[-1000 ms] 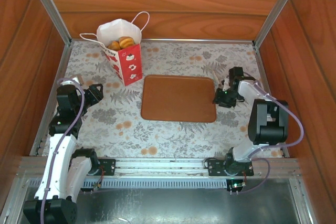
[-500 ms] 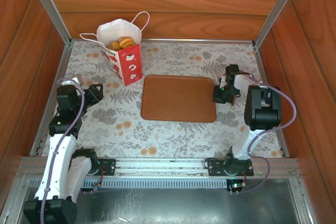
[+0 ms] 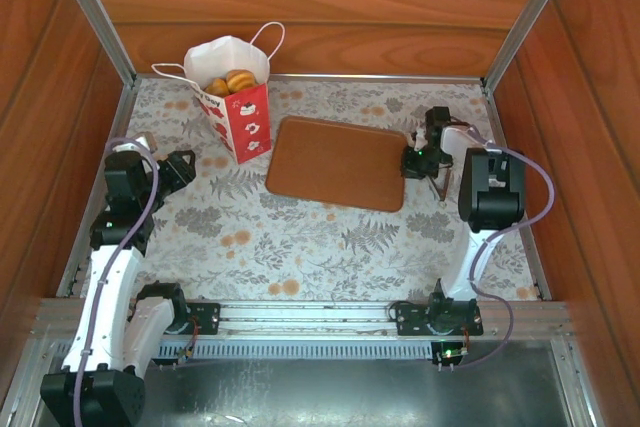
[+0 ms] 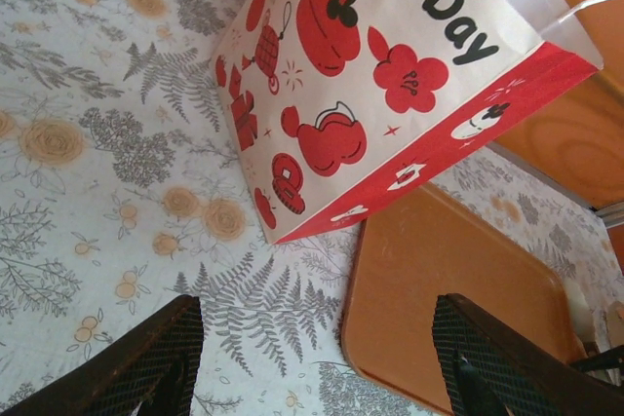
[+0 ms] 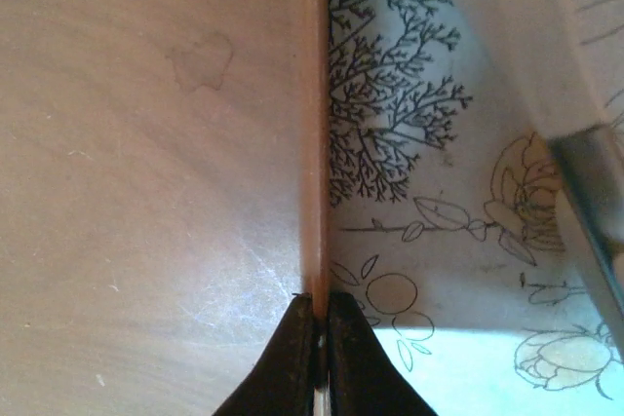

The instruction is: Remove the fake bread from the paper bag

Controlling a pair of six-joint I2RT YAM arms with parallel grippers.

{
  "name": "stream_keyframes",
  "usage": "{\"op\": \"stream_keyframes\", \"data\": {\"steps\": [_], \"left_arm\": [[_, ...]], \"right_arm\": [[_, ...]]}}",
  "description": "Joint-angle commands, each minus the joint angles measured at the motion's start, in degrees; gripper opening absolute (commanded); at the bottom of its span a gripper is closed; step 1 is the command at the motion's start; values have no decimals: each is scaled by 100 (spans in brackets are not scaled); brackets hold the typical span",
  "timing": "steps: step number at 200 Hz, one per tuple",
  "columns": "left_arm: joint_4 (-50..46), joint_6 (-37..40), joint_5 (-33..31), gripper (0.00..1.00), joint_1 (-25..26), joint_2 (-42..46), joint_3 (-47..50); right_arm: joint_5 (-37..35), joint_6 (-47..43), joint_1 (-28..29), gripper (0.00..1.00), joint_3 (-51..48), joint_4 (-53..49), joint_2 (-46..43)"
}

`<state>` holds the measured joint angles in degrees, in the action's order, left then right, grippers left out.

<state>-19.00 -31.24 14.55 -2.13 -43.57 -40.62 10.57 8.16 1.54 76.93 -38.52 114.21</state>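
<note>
Black lettering is showing on the white face of the paper bag (image 4: 390, 75) at the top of the left wrist view: the word "Day" is reading clearly, with "ry" from a cut-off word before it. Below the words, red fruit and flower prints are covering the panel, and a red band with small white figures is running along its base.

In the top view the paper bag (image 3: 232, 97) is standing upright in the upper left of the frame, its thin white cord handles (image 3: 270, 37) looping upward. The fake bread (image 3: 232, 81) is sitting inside its open mouth as a cluster of golden-brown rounded pieces; how many there are is too small to tell.

The left gripper (image 3: 185, 169) is hovering left of centre with its fingers spread wide (image 4: 314, 309), holding nothing. The right gripper (image 3: 412, 162) is pinching the right edge of the flat brown tray (image 3: 335, 162), its fingers (image 5: 292, 358) closing tight on the rim over the floral tablecloth (image 3: 300, 247).
</note>
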Motion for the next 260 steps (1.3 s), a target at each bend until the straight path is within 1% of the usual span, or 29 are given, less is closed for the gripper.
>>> {"op": "stream_keyframes", "data": {"steps": [1,26,37,57,68,87,106,126,157,175,189,204,217,233,260], "left_arm": [[-65,211,145,66,-5,-87,-314],[-78,288,137,66,-4,-177,-431],[-77,312,157,66,-2,-233,-486],[-75,346,232,66,-1,-342,-570],[-78,384,287,66,-3,-393,-624],[-95,361,341,66,2,-433,-705],[-108,259,301,66,-4,-402,-728],[-104,175,312,66,0,-398,-764],[-100,100,469,66,-19,-506,-924],[-8,-20,649,60,-42,-622,-988],[14,-119,694,52,-59,-750,-1065],[129,-267,791,50,-62,-882,-1148],[201,-328,799,50,-62,-987,-1223],[207,-384,605,54,-96,-1123,-1324],[213,-661,593,58,-266,-1485,-1596]], "right_arm": [[-37,-894,13,6,512,-595,329],[-186,-1616,24,5,700,-841,416],[-335,-1760,22,5,683,-724,396],[-332,-1826,16,4,946,-707,511],[-348,-1733,22,4,1108,-669,623],[-473,-1352,17,4,1505,-1012,883],[-590,-962,13,4,1463,-955,873],[-155,-926,22,4,1357,-819,817],[-141,-861,22,4,1398,-956,881],[-27,-878,22,4,1353,-1007,866],[-10,-887,22,4,1278,-960,827],[-52,-943,21,4,1331,-1083,836],[-113,-986,22,7,1339,-1107,809],[-140,-1048,21,18,1413,-1223,788],[46,-1119,22,21,1486,-1279,555]]}}
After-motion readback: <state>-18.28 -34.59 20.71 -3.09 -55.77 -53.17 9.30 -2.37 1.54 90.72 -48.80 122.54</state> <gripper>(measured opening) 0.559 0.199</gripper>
